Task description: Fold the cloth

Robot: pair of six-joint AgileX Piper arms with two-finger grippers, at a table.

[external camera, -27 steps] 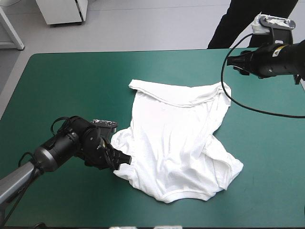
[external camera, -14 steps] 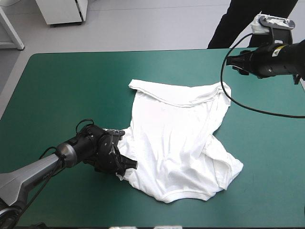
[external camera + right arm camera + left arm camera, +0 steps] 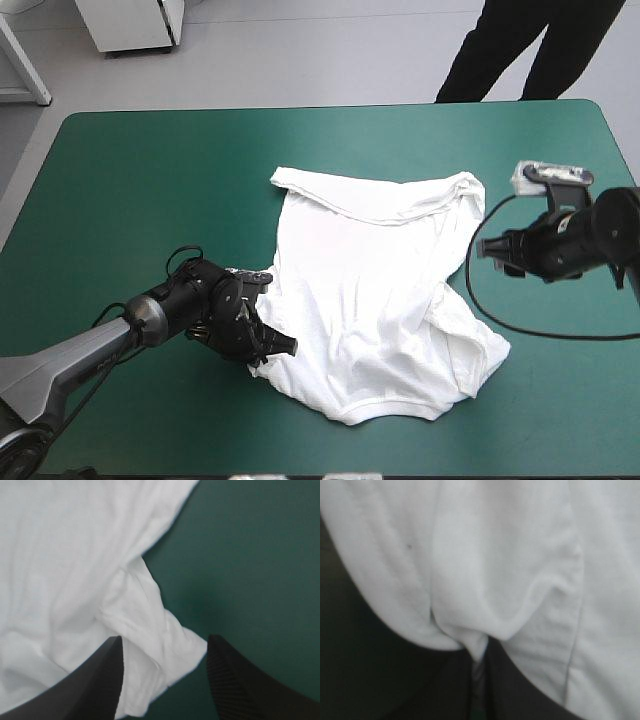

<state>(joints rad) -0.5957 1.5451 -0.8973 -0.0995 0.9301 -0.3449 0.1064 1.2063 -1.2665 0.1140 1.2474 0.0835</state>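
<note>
High view: T-shirt (image 3: 370, 290) lies rumpled, mostly spread, mid table (image 3: 150, 180). Left tool (image 3: 284, 347) at its near-left edge; right tool (image 3: 482, 248) just off its right edge.
Left wrist: tool pinched on a T-shirt fold.
Right wrist: tool wide, T-shirt corner well below its fingers (image 3: 95, 680).

High cam sits above and behind us, looking forward and down over most of the table (image 3: 130, 170). Our left wrist cam is pressed right up against the T-shirt (image 3: 510, 555); the right one hangs a bit farther back, over its edge. All three catch that T-shirt.
</note>
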